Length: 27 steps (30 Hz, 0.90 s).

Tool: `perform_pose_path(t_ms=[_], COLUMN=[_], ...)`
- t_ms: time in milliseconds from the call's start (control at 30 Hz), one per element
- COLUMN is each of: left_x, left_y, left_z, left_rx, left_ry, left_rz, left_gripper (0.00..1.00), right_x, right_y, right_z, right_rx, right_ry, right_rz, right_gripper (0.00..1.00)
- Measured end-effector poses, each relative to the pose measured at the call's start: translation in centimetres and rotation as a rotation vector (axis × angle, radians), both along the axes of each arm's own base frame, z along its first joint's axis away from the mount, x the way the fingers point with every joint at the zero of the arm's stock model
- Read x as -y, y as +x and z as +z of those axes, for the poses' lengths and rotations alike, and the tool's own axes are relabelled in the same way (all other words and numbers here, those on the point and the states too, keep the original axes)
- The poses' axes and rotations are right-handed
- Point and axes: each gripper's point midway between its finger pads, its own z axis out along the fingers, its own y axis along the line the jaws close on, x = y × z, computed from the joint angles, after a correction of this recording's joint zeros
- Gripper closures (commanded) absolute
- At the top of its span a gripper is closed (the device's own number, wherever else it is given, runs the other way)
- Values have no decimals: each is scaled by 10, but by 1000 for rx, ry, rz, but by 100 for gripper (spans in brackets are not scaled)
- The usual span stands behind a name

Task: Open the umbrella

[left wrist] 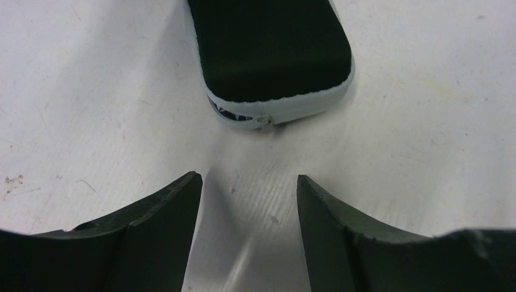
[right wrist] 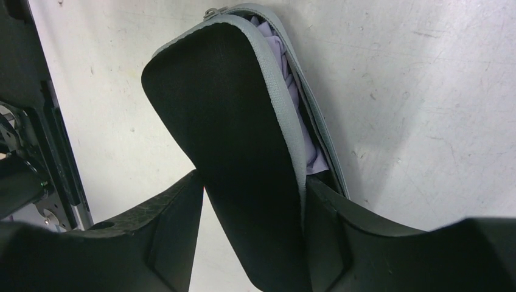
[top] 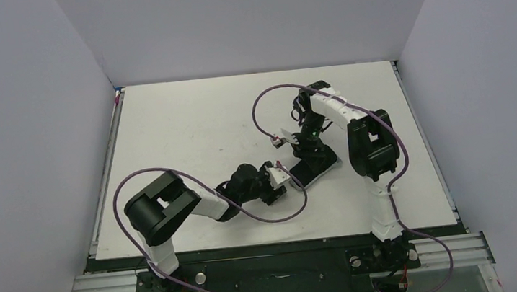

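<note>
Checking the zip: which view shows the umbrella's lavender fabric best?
Right wrist: the lavender fabric shows in the open seam of the case, held in the right claw. Left wrist shows only the case end and zipper pull; the top view shows just a dark shape, no fabric.

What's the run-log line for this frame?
right gripper: shut on umbrella case lid | left gripper: open, empty, facing case end | umbrella: folded, lavender fabric showing in part-open case
</note>
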Motion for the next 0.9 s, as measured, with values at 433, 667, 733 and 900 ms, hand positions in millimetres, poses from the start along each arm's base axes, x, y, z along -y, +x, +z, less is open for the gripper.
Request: perform_pose_path(t_ms=[433, 667, 733, 900], left_x=[24, 28, 27, 25], left_y=[7, 9, 11, 14], left_z=[0, -1, -2, -3], left_rx=[30, 33, 35, 41], left_ry=[-36, -43, -42, -35], left_rz=[-20, -16, -7, 4], left_gripper=[52, 79, 88, 100], right_x=[-3, -2, -1, 0], right_y=[-1, -2, -3, -4], right_z=[0, -1, -1, -1], right_rx=[-11, -12, -12, -13], right_ry=[-14, -20, -26, -35], right_rz=[-72, -91, -94, -112], right_gripper=[88, 95, 95, 100])
